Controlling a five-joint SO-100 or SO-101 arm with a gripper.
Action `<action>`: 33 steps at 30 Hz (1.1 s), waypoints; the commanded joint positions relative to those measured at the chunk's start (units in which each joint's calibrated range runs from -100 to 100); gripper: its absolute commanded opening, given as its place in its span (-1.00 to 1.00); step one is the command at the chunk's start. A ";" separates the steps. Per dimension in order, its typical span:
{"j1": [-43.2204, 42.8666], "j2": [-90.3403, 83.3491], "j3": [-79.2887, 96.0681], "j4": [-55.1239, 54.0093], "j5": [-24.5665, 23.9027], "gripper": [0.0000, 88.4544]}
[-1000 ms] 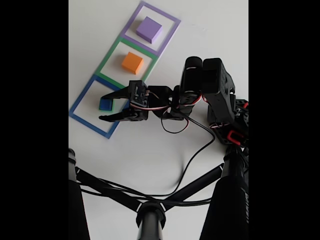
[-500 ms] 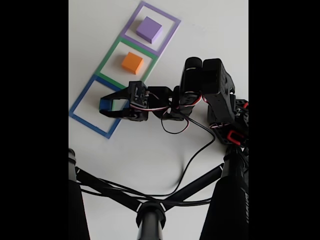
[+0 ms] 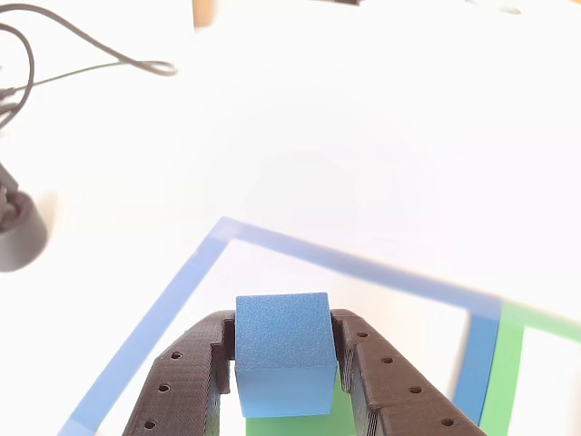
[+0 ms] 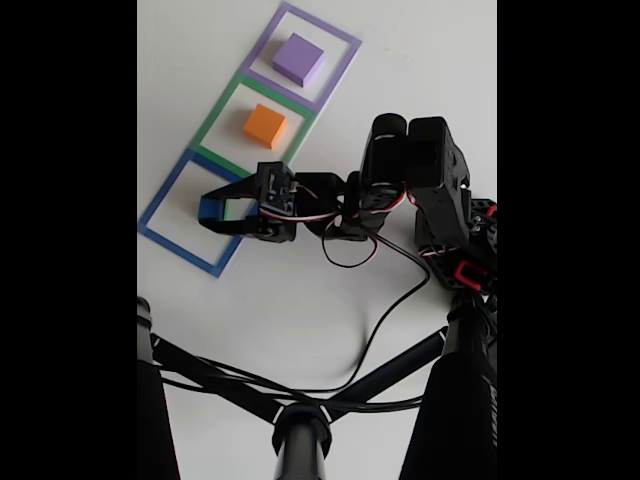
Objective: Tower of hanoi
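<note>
In the other view, my gripper (image 3: 283, 320) is shut on a blue cube (image 3: 281, 350), with a black finger pressed to each side. A green surface (image 3: 277, 425) shows right under the cube; I cannot tell whether the two touch. In the fixed view the gripper (image 4: 215, 209) holds the blue cube (image 4: 209, 207) inside the blue square outline (image 4: 165, 192). An orange cube (image 4: 265, 125) lies in the green outline (image 4: 222, 105). A purple cube (image 4: 298, 57) lies in the purple outline (image 4: 262, 45).
The arm's black body (image 4: 420, 170) stands at the right of the fixed view, and a black cable (image 4: 390, 300) loops from it across the white table. Black stand bars (image 4: 300, 430) cross the bottom. A cable (image 3: 91, 64) and a dark base (image 3: 18, 236) lie far left.
One second ago the fingers stood open around the blue cube. They have closed onto it, and since half a second ago nothing has moved.
</note>
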 commanded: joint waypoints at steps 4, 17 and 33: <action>-0.54 -21.53 -0.32 19.21 0.00 -0.93; 2.81 -51.49 -44.60 106.01 -2.54 -0.93; 15.76 -43.01 -102.23 156.70 -8.79 -0.93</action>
